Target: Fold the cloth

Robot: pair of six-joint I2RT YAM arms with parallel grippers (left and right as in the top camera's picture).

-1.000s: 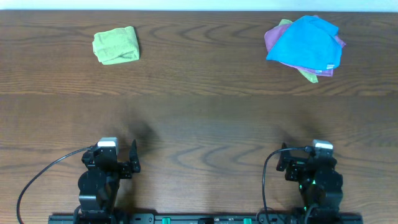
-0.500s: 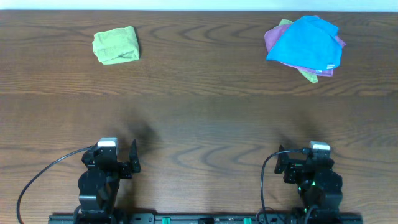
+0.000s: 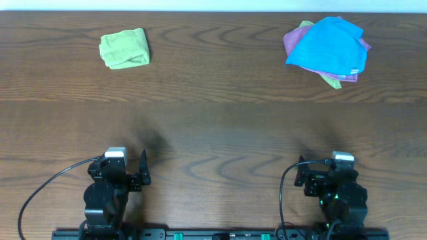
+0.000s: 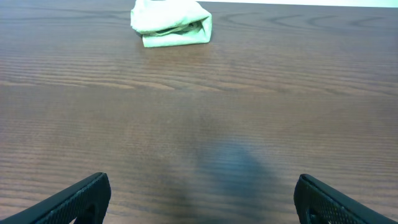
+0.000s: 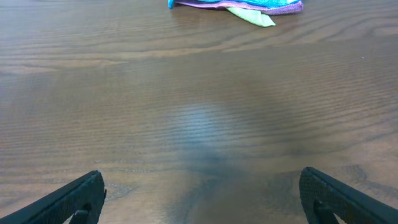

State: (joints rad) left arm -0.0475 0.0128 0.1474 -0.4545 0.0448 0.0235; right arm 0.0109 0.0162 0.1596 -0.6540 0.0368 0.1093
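**Left gripper** [image 4: 202, 186]: jaws are standing fully apart, holding nothing and touching nothing; in the left wrist view only bare wood is showing between the two dark fingertips [image 4: 87, 198].

**Right gripper** [image 5: 200, 180]: jaws are likewise standing wide apart, gripping nothing, with bare wood showing between them.

**Arms:** both are sitting folded back at the 6 o'clock edge of the table [image 3: 220, 113], left arm toward 7 o'clock, right arm toward 5 o'clock, grippers pointing toward 12 o'clock, well apart from each other.

**The cloth** [image 3: 125, 49]: it is lying as a compact, doubled-over bundle near the 11 o'clock corner of the table, flat on the wood. It is sitting at 12 o'clock from the left gripper, well apart from it, and at about 10 o'clock from the right gripper, farther off. In the left wrist view its layered open edge is facing the camera.

**Other items:** a blue cloth [image 3: 328, 43] is lying on top of a purple cloth [image 3: 291, 41] near 1 o'clock, with a yellow-green corner [image 3: 331, 81] poking out beneath, at 12 o'clock from the right gripper and well apart from it.
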